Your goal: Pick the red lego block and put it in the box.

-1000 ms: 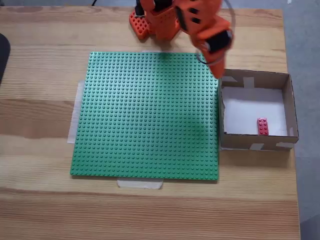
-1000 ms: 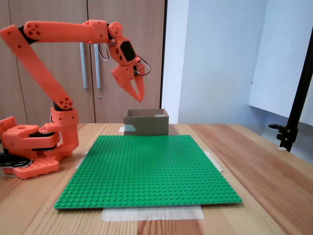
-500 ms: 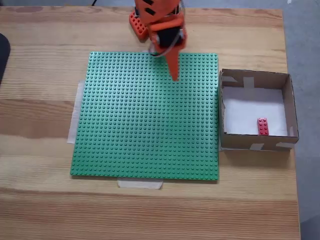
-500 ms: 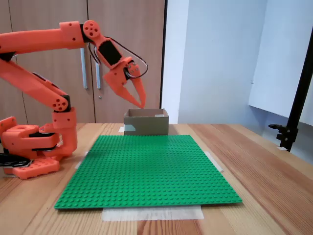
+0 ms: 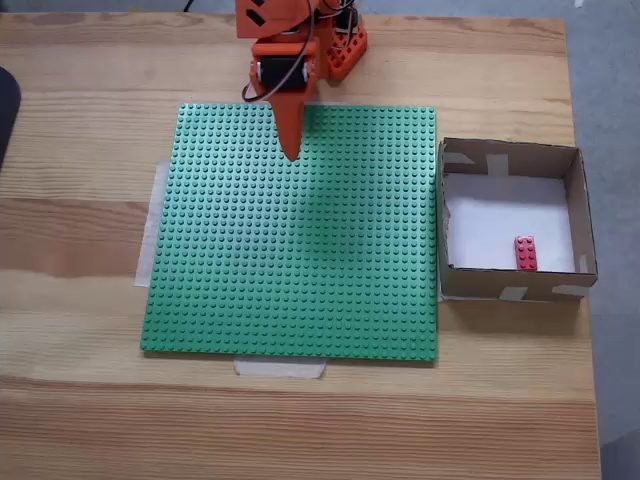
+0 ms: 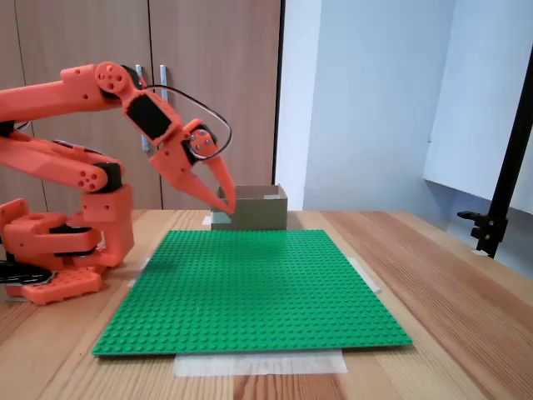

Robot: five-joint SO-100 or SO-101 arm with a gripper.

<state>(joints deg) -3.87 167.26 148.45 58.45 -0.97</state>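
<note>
From the side I see one green baseplate (image 6: pixel 250 287) nearest me, and over its far part one gripper (image 6: pixel 223 200), fingers together, carrying nothing. Beyond sits one box (image 5: pixel 578 215); from above, I count one red brick (image 5: pixel 525 252) lying on its white floor.

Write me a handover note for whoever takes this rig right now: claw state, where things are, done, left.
Claw: shut and empty, above the far part of the green baseplate, clear of the box in the view from above.
Red lego block: lying flat on the white bottom of the box, close to its near wall.
Done: block is in the box.
Left: nothing on the task itself; probably just park the arm.
</note>
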